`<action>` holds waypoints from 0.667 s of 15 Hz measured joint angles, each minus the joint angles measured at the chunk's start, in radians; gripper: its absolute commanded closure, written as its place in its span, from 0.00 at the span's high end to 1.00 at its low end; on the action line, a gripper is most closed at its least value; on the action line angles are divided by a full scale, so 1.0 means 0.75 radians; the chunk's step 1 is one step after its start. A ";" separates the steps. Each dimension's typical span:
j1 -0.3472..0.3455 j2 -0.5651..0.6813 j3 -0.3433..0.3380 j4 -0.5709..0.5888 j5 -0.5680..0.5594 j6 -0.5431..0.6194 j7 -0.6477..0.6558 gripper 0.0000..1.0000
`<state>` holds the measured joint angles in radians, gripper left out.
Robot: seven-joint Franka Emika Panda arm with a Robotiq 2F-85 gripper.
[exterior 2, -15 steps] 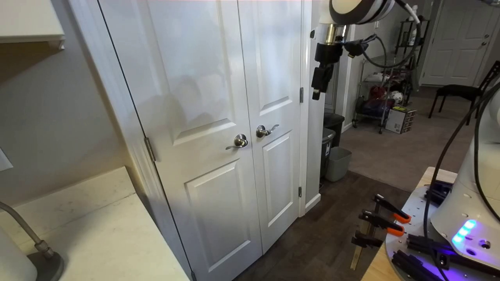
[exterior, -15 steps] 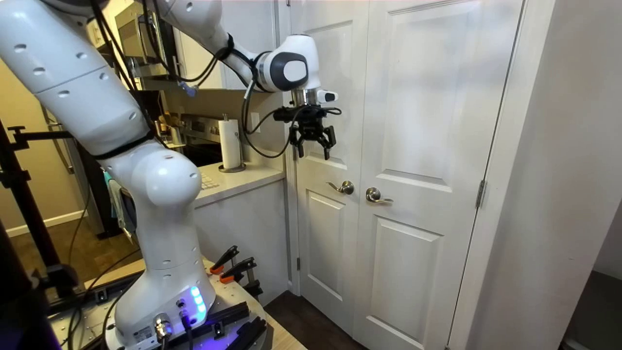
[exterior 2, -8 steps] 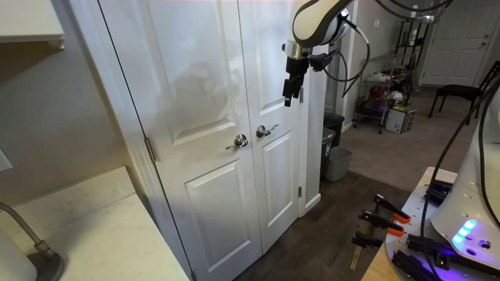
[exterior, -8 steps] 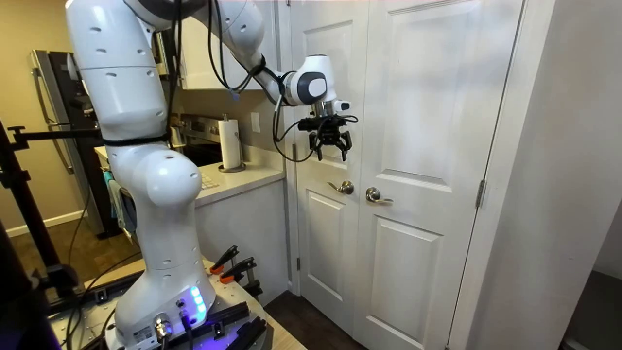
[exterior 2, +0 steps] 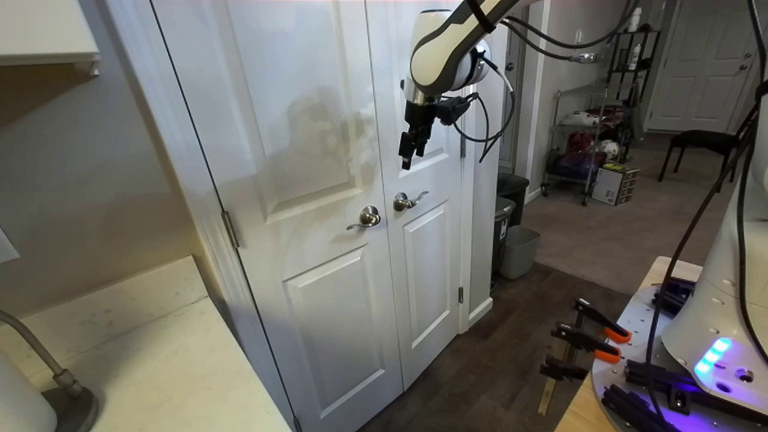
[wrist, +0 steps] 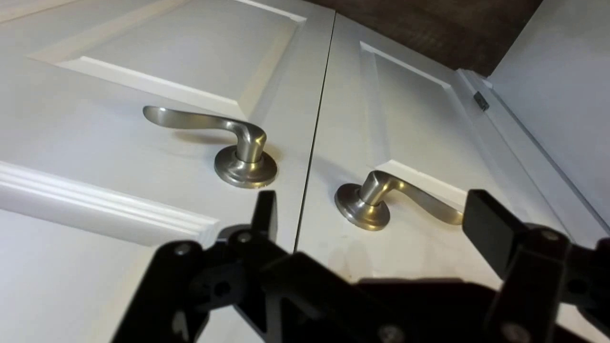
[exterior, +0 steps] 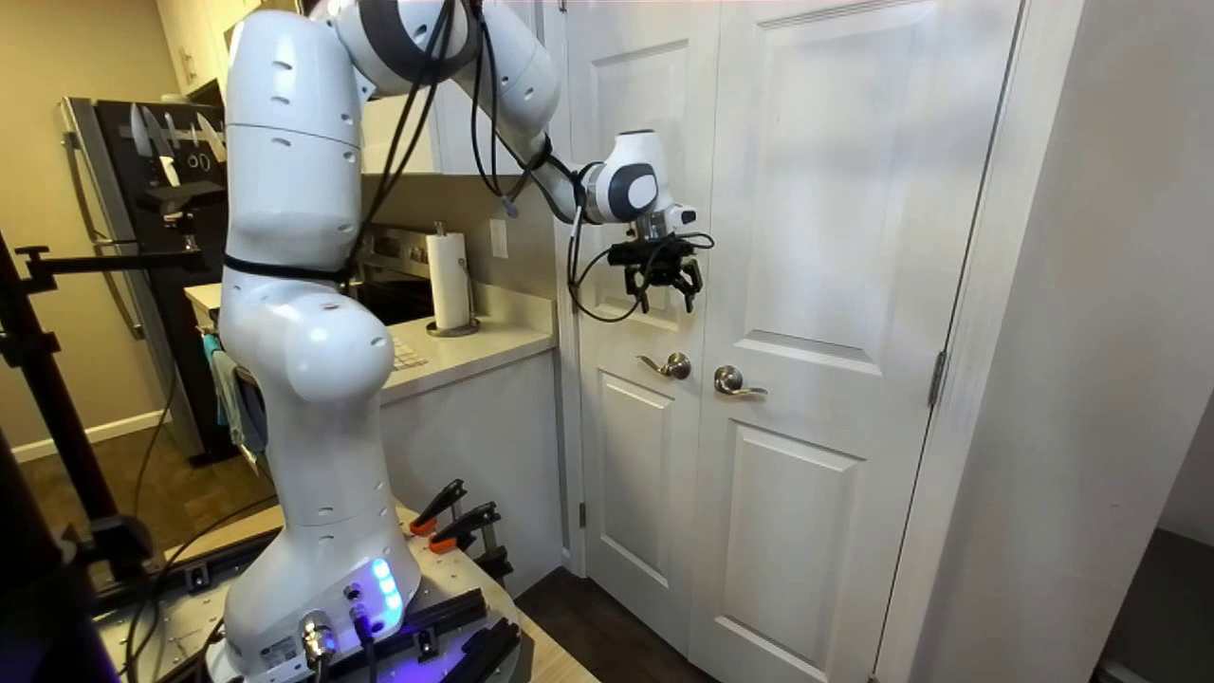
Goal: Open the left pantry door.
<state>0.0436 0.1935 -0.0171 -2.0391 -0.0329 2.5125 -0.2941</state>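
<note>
The left pantry door (exterior: 634,455) is a white panelled leaf, shut, also in an exterior view (exterior 2: 336,312). Its silver lever handle (exterior: 675,366) has a round base near the leaf's right edge; this handle also shows in an exterior view (exterior 2: 369,217). The wrist view is upside down, so this leaf (wrist: 419,114) and its handle (wrist: 364,207) stand on the right there. My gripper (exterior: 668,305) is open and empty, pointing down, higher than the handles. It also shows in an exterior view (exterior 2: 406,164). In the wrist view its fingers (wrist: 374,212) frame the left door's handle; one finger overlaps the lever's tip.
The matching right leaf (exterior: 806,531) is shut, with its lever (exterior: 735,381) near its left edge. A counter (exterior: 503,349) with a paper towel roll (exterior: 449,283) stands left of the doors. Orange-black clamps (exterior: 465,525) stick out from the robot's base plate.
The arm has swung toward the doors. The gripper has moved right and slightly down in an exterior view, and left and down in an exterior view. Both doors have not moved.
</note>
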 measured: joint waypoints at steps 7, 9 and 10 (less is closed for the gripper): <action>-0.001 0.119 -0.001 0.015 -0.026 0.250 0.156 1.00; -0.001 0.149 -0.005 0.015 -0.034 0.285 0.199 1.00; -0.001 0.166 -0.007 0.015 -0.035 0.302 0.215 1.00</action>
<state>0.0428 0.3183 -0.0220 -2.0281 -0.0590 2.7392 -0.1328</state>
